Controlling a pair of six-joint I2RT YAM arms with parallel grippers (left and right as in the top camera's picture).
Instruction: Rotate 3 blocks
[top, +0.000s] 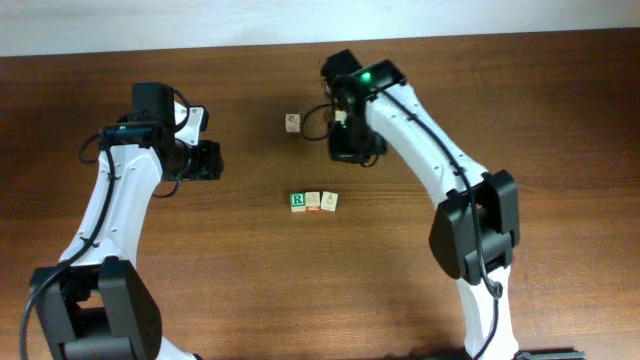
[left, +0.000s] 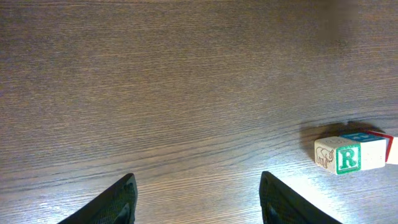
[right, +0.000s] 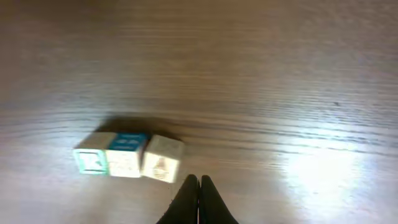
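Note:
Three pale wooden blocks lie side by side in a row at the table's middle: one with a green R (top: 298, 201), a middle one with red marks (top: 313, 201) and a pale one with a faint letter (top: 329, 201). My left gripper (top: 207, 160) hangs well to their left, open and empty (left: 198, 194); its view has the R block (left: 348, 158) at the far right. My right gripper (top: 350, 148) is behind the row, shut on nothing (right: 199, 185). In its view the pale block (right: 163, 158) lies just left of the fingertips, then the middle block (right: 126, 155) and the R block (right: 92, 160).
A fourth small cube (top: 292, 122) stands alone farther back, just left of the right wrist. The dark wooden table (top: 500, 90) runs to a pale wall edge at the back.

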